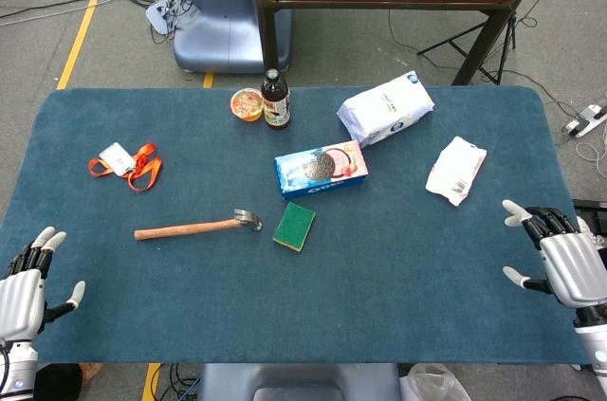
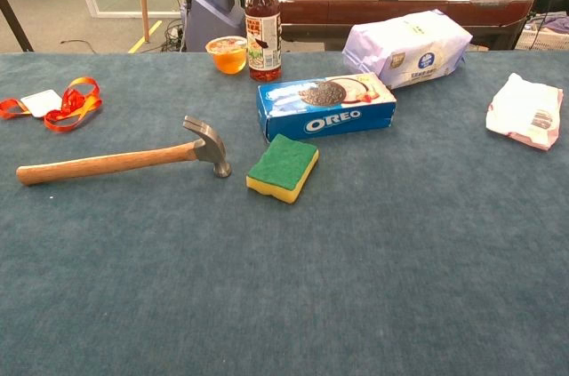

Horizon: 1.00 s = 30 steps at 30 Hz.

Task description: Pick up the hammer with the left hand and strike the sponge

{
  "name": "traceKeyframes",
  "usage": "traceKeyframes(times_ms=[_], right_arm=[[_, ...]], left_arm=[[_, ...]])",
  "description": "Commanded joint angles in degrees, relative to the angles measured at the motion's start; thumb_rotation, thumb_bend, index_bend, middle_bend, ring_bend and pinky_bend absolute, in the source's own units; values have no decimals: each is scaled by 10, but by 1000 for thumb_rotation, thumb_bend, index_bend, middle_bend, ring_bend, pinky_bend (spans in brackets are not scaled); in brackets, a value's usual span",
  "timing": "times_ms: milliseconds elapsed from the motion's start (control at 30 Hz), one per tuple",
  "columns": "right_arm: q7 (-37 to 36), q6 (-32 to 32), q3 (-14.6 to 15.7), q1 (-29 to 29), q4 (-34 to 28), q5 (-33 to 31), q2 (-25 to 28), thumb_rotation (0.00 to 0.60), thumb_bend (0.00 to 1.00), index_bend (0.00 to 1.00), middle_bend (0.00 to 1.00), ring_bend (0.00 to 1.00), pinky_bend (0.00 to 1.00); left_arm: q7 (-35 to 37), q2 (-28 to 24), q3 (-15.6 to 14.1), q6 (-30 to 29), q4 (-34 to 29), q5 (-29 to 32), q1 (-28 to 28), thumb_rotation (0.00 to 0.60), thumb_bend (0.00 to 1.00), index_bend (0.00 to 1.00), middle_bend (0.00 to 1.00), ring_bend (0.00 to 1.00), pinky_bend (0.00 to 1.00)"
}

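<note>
A hammer (image 1: 194,227) (image 2: 120,161) with a wooden handle lies flat on the blue table, its metal head pointing right. Just right of the head sits a sponge (image 1: 295,226) (image 2: 283,167), green on top and yellow below, a small gap between them. My left hand (image 1: 27,289) hovers at the table's near left corner, fingers spread, holding nothing, well left of and nearer than the handle's end. My right hand (image 1: 562,261) is at the near right edge, fingers spread and empty. Neither hand shows in the chest view.
A blue Oreo box (image 1: 321,168) (image 2: 325,105) lies just behind the sponge. Further back stand a dark bottle (image 1: 276,100) (image 2: 263,25) and an orange cup (image 1: 248,104) (image 2: 227,54). A white bag (image 1: 385,109), a white packet (image 1: 456,170) and an orange lanyard (image 1: 128,164) also lie here.
</note>
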<state>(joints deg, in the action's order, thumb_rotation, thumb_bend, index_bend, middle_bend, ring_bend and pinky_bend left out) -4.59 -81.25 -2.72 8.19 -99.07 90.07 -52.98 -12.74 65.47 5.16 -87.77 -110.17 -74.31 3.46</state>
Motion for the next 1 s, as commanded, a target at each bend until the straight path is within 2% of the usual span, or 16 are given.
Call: traceKeyframes(times_ms=[33,267,600,800,1000], right_arm=[[0,0,1,0,0,3,1,600,107,159,336,181,197],[4,-26,-9,-5,-4,5,10,600,106,159,336,181,197],[5,-38,-26,-1,-17,-1,34,600,107,159,336,181,197],[-4,-41,-24,-4,-13,1,35,600,106,158,336,181,197],[-13,-46,-21,-9,-5,0,34,600,107,159,336,182,197]], left_arm=[[0,-1,0,3,0,0,1,600,279,146,81,82,127],[8,3,5,15,5,-8,12,600,279,146,81,83,127],[24,-4,36,127,16,-3,94,600,279,166,88,95,127],[-11,16,57,209,27,38,162,600,279,183,116,93,126],[-51,47,73,261,46,94,218,600,279,192,147,92,127]])
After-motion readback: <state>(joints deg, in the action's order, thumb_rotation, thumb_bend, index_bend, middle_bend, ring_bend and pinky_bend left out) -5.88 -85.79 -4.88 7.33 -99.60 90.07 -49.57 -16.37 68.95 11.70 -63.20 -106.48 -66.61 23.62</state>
